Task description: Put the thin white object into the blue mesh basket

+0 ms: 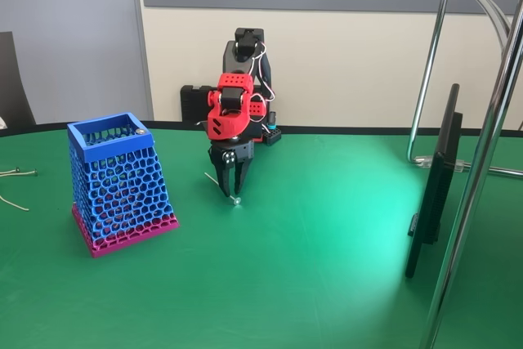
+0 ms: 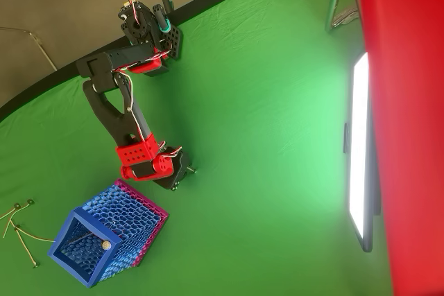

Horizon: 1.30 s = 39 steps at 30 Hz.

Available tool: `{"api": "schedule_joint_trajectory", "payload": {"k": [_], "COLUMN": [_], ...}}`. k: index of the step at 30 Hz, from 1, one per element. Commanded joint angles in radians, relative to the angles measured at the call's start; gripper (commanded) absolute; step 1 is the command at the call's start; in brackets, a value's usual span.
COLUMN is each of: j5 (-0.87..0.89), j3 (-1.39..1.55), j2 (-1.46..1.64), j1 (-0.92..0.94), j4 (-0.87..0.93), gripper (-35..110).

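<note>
Green felt covers the table point(image 1: 327, 284). Left of the claw and a little nearer the fixed camera stands the basket point(image 1: 119, 183), blue mesh on a pink base band (a thin stick with a knob leans inside it in the overhead view). Pointing down at the felt, the claw point(image 1: 231, 195) has its fingers at the rod point(image 1: 222, 186), which slants by the table, knob at the fingertips. Beyond rises the red-and-black arm point(image 1: 229, 112).

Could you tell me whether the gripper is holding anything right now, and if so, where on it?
Its fingers are at the thin white object, near its knobbed lower end by the table; whether the gripper has it clamped cannot be told.
</note>
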Motion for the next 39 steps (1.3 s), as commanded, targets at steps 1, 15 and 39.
{"api": "schedule_joint_trajectory", "payload": {"k": [1,15,39], "j5": [-0.012,-0.035,-0.087], "j3": [-0.044,-0.183,-0.235], "j2": [-0.003,-0.112,-0.153], "j1": [-0.014,-0.029,-0.008], "j4": [0.003,0.087,0.138], "gripper": [14,12,4]}}
